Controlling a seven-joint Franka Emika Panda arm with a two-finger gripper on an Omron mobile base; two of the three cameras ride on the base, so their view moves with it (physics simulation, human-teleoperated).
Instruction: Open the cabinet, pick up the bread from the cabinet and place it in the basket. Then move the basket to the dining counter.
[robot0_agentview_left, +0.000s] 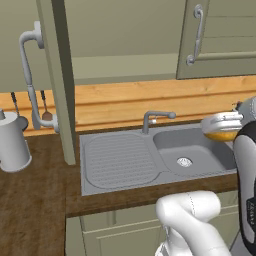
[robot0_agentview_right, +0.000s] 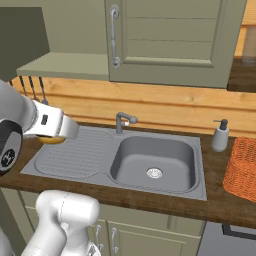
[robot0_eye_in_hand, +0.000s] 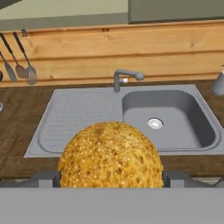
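Gripper (robot0_eye_in_hand: 111, 177) clamped wide on the bread (robot0_eye_in_hand: 110, 156), carried above the sink (robot0_eye_in_hand: 131, 118) drainboard near the counter (robot0_eye_in_hand: 17, 127) front edge. Hand view adds hanging utensils (robot0_eye_in_hand: 19, 65) on the wall. Right base view adds basket (robot0_agentview_right: 242, 167) at the counter's right end, beside soap dispenser (robot0_agentview_right: 220, 136). Cabinet (robot0_agentview_left: 57, 80) door swung open in left base view.

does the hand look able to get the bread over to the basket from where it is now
Probably yes. The hand holds the bread above the sink, and the basket sits open on the worktop to the right, with just the low soap dispenser near the path.
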